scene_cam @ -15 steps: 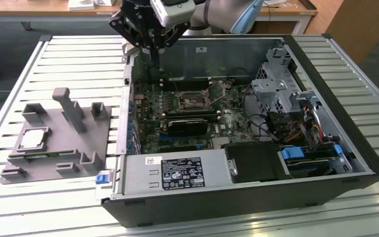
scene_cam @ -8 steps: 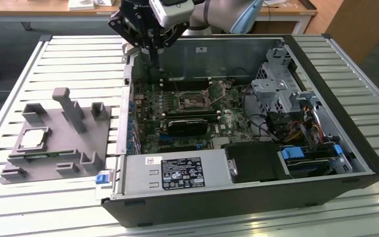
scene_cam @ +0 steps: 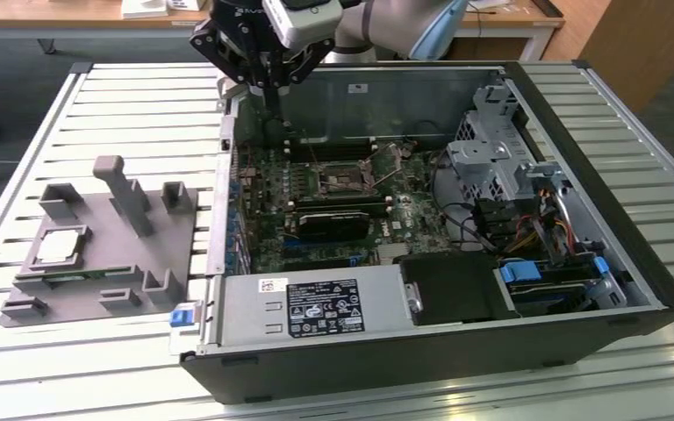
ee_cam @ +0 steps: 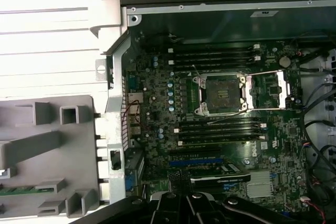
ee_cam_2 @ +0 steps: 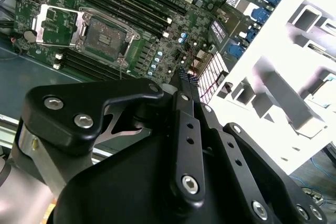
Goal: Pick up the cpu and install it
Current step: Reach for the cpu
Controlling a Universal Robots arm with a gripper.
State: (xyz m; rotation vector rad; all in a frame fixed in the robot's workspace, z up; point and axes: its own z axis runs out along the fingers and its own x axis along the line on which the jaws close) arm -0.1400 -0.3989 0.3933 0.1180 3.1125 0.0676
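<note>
One cpu [scene_cam: 59,246] lies on the grey fixture [scene_cam: 138,263], 8 o'clock from my gripper [scene_cam: 274,110] in the exterior view. Gripper fingers are together, above the case [scene_cam: 431,351] wall edge. Socket [scene_cam: 343,180] lies open.

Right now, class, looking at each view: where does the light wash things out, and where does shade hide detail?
Second wrist view: the grey fixture largely blows out to white, while the black tool reads dark. First wrist view: the table slats glare pale. Exterior view: even light, with the cpu clearly lit on the fixture.
</note>
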